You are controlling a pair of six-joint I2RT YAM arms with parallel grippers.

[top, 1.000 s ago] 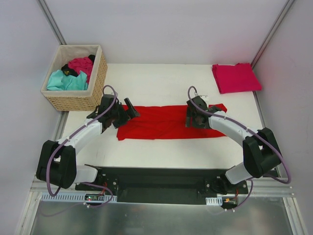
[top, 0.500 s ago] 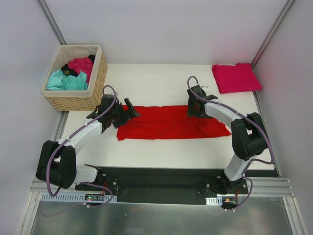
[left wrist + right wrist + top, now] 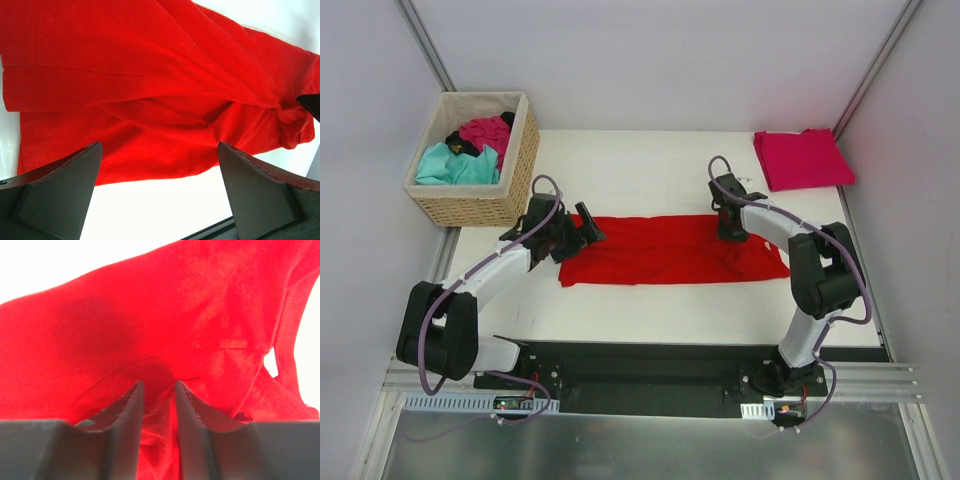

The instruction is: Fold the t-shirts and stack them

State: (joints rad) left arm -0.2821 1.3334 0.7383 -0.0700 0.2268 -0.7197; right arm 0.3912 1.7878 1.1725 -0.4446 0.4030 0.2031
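Top external view: the white desk point(image 3: 650, 300) carries a red t-shirt point(image 3: 655, 255), which is folded into a long band. The band runs left to right across the middle of the desk, closer to the near edge than the far one. Its right end is rumpled and a little wider than its left.

A wicker basket point(image 3: 470, 205) stands at the desk's far left corner. A deep pink t-shirt point(image 3: 803, 160) lies folded flat in the far right corner, well apart from the red one. Inside the basket, a teal t-shirt point(image 3: 450, 165) fills the near left part and a magenta t-shirt point(image 3: 485, 132) is bunched toward the far right. A scrap of a black t-shirt point(image 3: 460, 143) shows between them.

The left gripper point(image 3: 588, 228) is at the far left corner of the red band. In the left wrist view its jaws stand wide apart, with the dark fingers point(image 3: 60, 185) on either side of bare cloth and nothing held. They do not touch the shirt.

The right gripper point(image 3: 730, 225) is on the band's far edge near its right end. In the right wrist view its fingers point(image 3: 125, 410) are drawn close together, and a raised fold of the red cloth lies in the narrow gap between them.
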